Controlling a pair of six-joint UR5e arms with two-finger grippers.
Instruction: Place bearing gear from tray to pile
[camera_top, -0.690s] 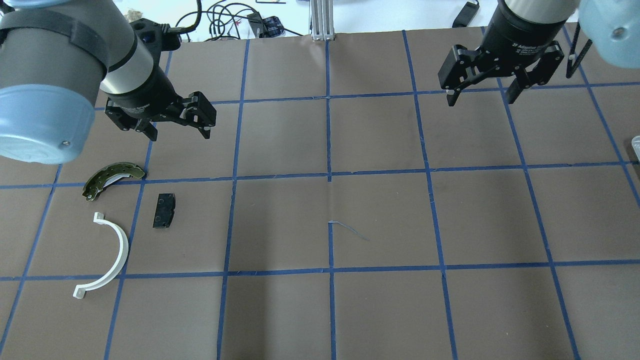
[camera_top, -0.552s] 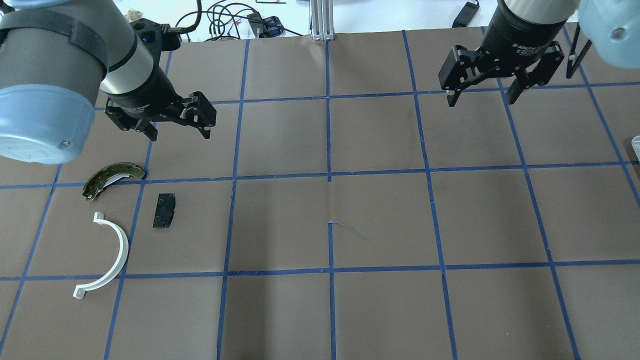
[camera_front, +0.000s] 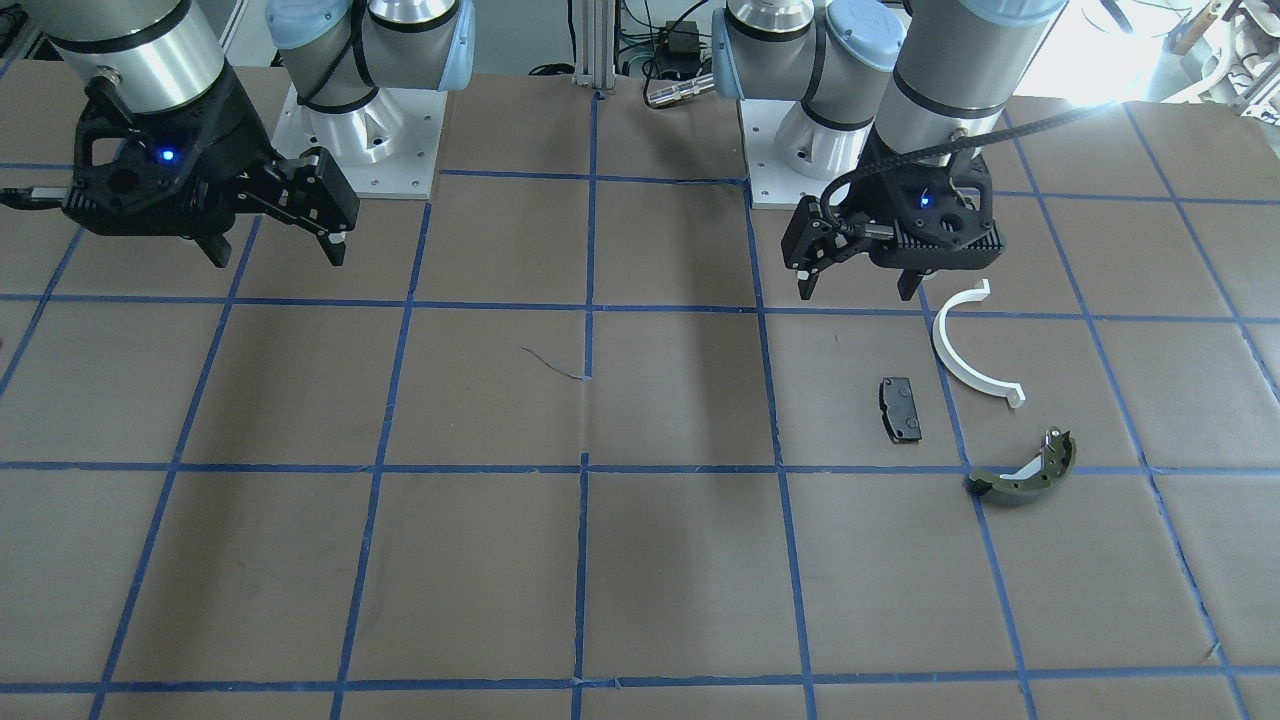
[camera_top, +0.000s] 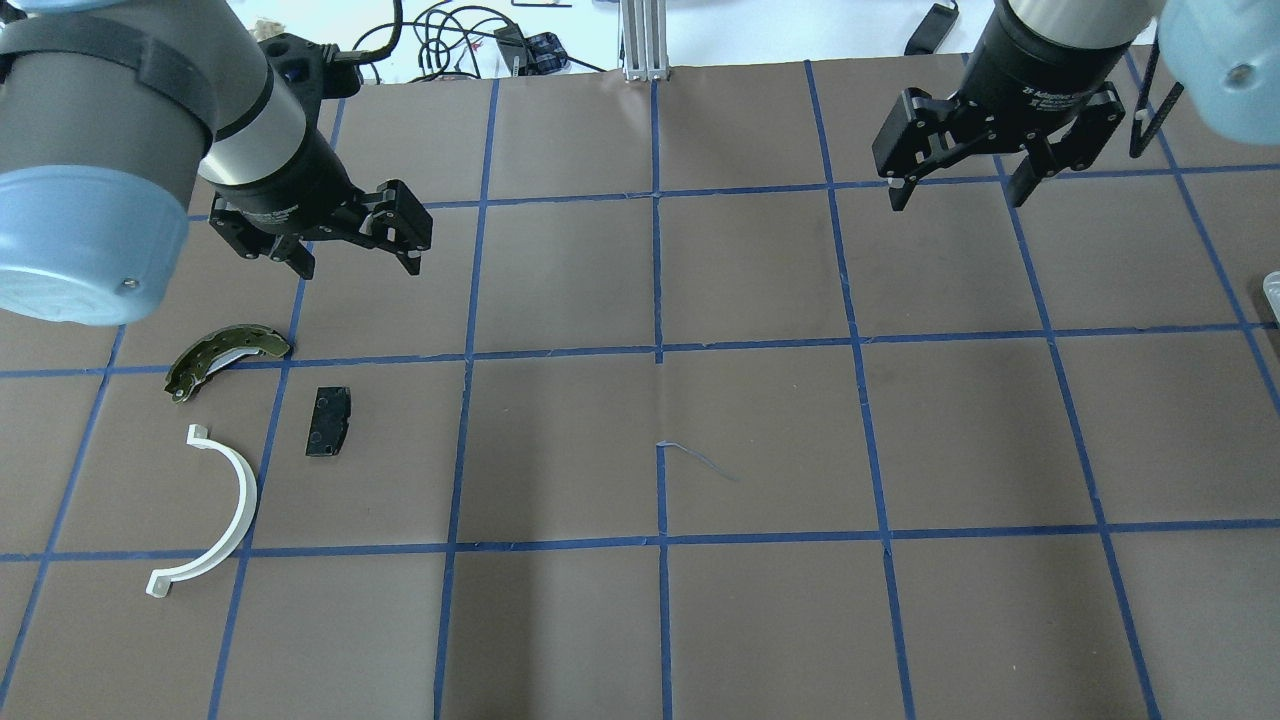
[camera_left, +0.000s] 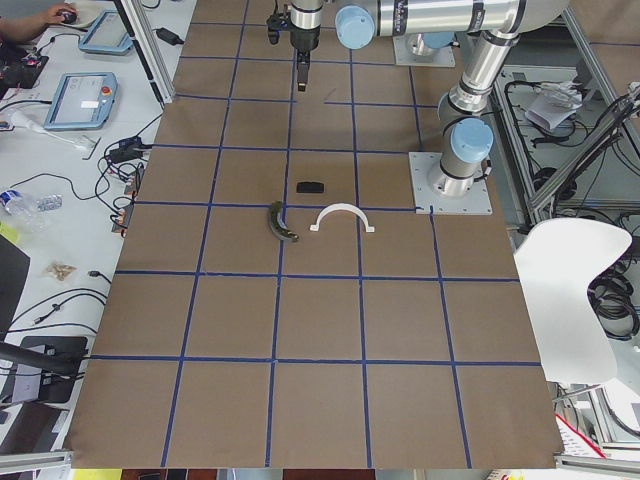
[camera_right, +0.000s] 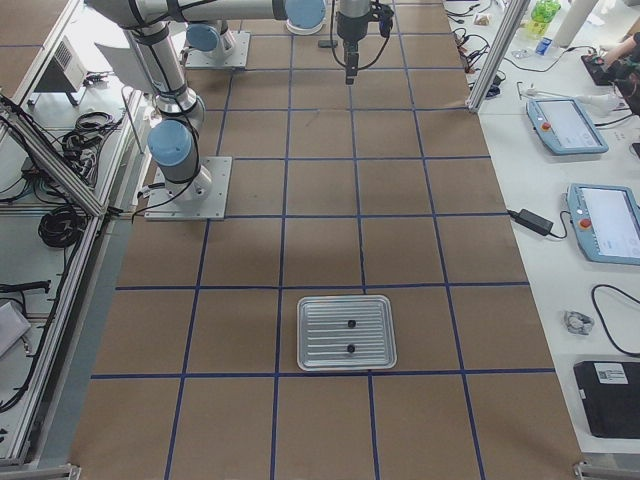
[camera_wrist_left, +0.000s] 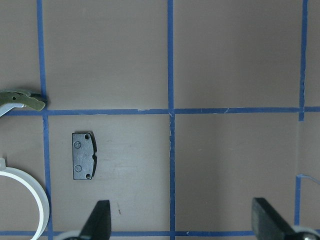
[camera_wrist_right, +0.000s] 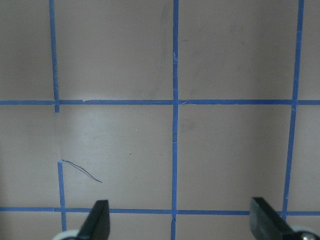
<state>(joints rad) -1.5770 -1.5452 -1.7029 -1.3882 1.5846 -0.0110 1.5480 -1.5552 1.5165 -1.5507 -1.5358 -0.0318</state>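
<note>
The pile lies on the brown table's left side: an olive-green curved shoe (camera_top: 225, 358), a small black pad (camera_top: 328, 421) and a white half-ring arc (camera_top: 215, 510). My left gripper (camera_top: 358, 262) hovers open and empty just beyond the pile; its wrist view shows the pad (camera_wrist_left: 83, 156) below, to the left of the gap between its fingertips (camera_wrist_left: 100, 220). My right gripper (camera_top: 958, 198) is open and empty over bare table at the far right. A ribbed metal tray (camera_right: 320, 360) shows in the exterior right view, with two small dark parts (camera_right: 350, 323) on it, too small to identify.
Blue tape lines grid the table. A tray corner (camera_top: 1272, 285) shows at the overhead view's right edge. Cables and a metal post (camera_top: 643, 40) sit beyond the far edge. The arm bases (camera_front: 350, 140) stand at the robot's side.
The right gripper has drifted very slightly toward the far edge. The left gripper and the pile parts have stayed put.
</note>
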